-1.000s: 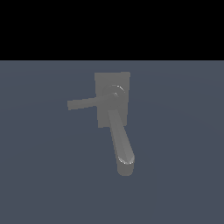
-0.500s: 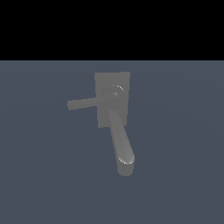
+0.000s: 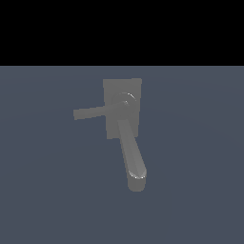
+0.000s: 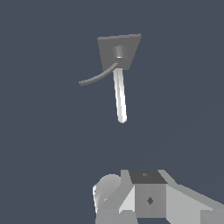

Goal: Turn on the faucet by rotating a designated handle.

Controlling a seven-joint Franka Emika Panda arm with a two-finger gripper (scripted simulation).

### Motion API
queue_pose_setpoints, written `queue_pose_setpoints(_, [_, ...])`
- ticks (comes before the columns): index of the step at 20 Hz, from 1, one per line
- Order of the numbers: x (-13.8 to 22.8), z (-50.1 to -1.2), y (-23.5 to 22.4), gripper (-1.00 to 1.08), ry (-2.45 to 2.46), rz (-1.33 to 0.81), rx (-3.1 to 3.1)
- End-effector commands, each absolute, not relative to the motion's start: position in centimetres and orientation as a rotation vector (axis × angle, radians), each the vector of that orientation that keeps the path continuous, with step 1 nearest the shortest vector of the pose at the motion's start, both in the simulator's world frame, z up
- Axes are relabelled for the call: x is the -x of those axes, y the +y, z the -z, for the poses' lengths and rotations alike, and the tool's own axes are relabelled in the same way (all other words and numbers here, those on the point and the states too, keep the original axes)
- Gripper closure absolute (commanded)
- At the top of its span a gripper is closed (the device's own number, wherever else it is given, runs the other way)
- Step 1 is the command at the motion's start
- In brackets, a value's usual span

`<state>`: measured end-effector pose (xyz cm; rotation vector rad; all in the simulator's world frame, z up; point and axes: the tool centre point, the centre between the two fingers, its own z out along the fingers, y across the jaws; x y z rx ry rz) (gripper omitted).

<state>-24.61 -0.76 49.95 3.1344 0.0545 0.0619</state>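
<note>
The dull grey faucet stands on a flat rectangular plate with a round hub. Its thick, round-ended spout runs toward the camera in the exterior view. The handle, a thin flat bar, juts from the hub toward the exterior view's left. In the wrist view the faucet lies well ahead, with the pale spout and the slim dark handle spreading from the hub. White and grey robot parts fill the near edge there, far from the faucet. I cannot make out separate fingers. No arm shows in the exterior view.
The faucet stands alone on a flat blue-grey surface. A black band fills the upper part of the exterior view.
</note>
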Motion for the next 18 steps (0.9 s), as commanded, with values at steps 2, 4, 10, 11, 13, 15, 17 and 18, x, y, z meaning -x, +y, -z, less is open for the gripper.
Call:
queue_pose_setpoints(2, [24.6, -50.2, -0.9, 1.08, 0.041, -0.085, -3.099])
queue_pose_setpoints(4, [24.6, -50.5, -0.9, 1.08, 0.029, -0.103, -3.069])
queue_pose_setpoints(10, [24.5, -51.7, -1.2, 1.08, -0.017, -0.184, -2.939])
queue_pose_setpoints(11, [24.5, -52.0, -1.3, 1.08, -0.026, -0.202, -2.909])
queue_pose_setpoints(13, [24.4, -52.6, -1.3, 1.08, -0.046, -0.241, -2.844])
queue_pose_setpoints(15, [24.4, -53.4, -1.4, 1.08, -0.067, -0.285, -2.770])
queue_pose_setpoints(17, [24.3, -54.3, -1.3, 1.08, -0.087, -0.332, -2.689])
queue_pose_setpoints(18, [24.3, -54.8, -1.2, 1.08, -0.097, -0.356, -2.646])
